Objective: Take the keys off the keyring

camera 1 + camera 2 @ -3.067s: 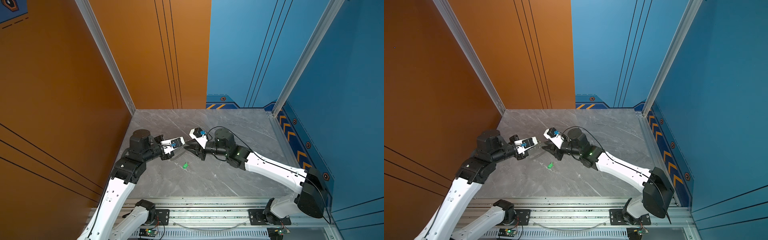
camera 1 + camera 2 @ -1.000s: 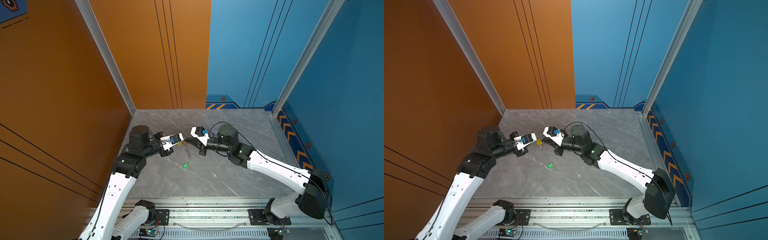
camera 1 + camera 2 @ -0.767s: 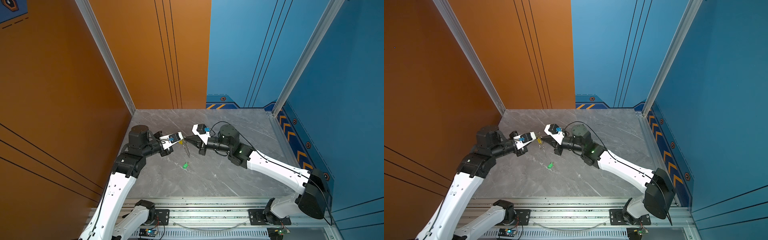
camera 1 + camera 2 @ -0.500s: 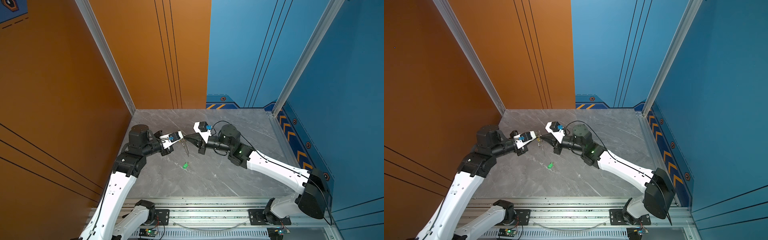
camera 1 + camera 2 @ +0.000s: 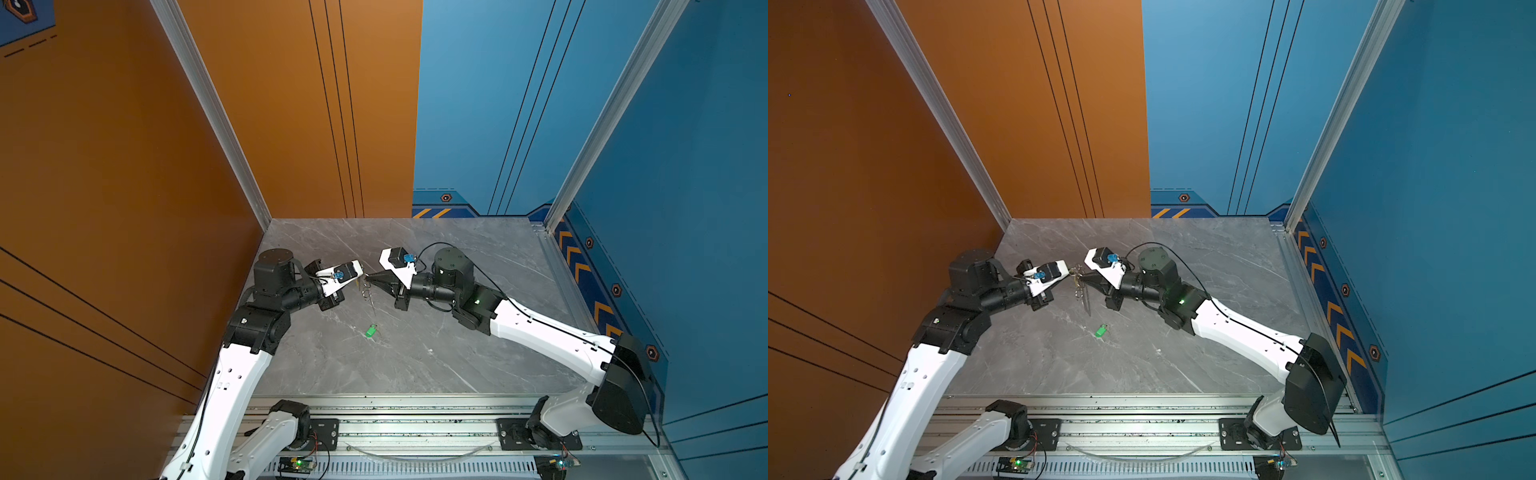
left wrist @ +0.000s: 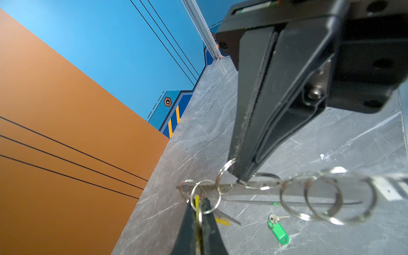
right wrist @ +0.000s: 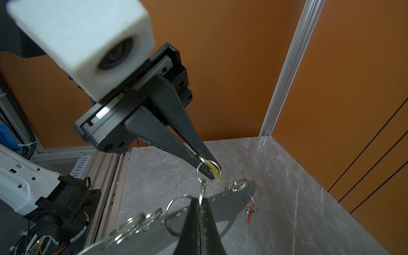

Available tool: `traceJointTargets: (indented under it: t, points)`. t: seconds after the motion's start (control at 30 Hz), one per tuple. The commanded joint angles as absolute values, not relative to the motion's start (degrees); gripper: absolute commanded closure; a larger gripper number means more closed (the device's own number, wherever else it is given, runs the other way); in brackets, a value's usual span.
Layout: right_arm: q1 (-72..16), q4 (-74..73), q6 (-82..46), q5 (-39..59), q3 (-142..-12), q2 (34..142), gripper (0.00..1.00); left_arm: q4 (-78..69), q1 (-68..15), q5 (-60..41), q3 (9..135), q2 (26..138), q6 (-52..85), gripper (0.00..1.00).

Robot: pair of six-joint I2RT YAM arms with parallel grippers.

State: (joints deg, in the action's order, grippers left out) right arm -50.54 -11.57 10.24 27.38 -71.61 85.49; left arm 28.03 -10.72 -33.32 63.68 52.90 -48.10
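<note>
The keyring (image 7: 231, 205), a flat grey plate with silver rings (image 6: 326, 196) along one edge, hangs above the table between both grippers, seen in both top views (image 5: 371, 301) (image 5: 1086, 301). My left gripper (image 6: 198, 212) (image 7: 212, 171) is shut on a key's yellow tag (image 6: 197, 202), and that tag's silver ring loops round the fingertips. My right gripper (image 7: 201, 201) (image 6: 241, 175) is shut on a silver ring at the plate's edge. The tips nearly meet (image 5: 360, 277) (image 5: 368, 281). A red-tagged key (image 7: 249, 215) dangles from the plate's far end. A green-tagged key (image 5: 371, 331) (image 6: 278, 229) lies loose on the table.
The grey marble table (image 5: 415, 365) is bounded by an orange wall (image 5: 124, 187) on the left, a blue wall (image 5: 685, 208) on the right, and an aluminium rail (image 5: 415, 415) at the front. The green-tagged key lies just in front of the hanging plate.
Both grippers, the right one newly shut, have carried the keyring up off the table and a little toward the back wall. The green-tagged key has not moved.
</note>
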Motion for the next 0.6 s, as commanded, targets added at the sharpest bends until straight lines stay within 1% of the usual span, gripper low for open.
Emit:
traceJointTargets:
  t: [0.0,0.27,0.4,0.43,0.57]
  points:
    - [-51.4,-2.8,15.9,26.7,-74.9,86.3,1.00,27.7,-9.9,-34.1,64.3,51.5,-46.1,1.00]
    - [-51.3,1.9,14.3,26.3,-79.5,89.2,1.00,29.9,-13.2,-34.2,64.7,51.4,-46.0,1.00]
    - [-51.3,2.5,13.3,26.9,-80.7,90.0,0.97,30.7,-14.8,-33.3,64.6,51.7,-46.5,1.00]
    - [-51.2,2.0,12.7,27.2,-80.6,90.0,0.95,30.7,-14.9,-33.3,64.6,51.8,-46.6,1.00]
    - [-50.6,-0.6,10.1,30.3,-79.9,89.6,0.80,27.8,-13.0,-34.2,63.9,51.4,-44.7,1.00]
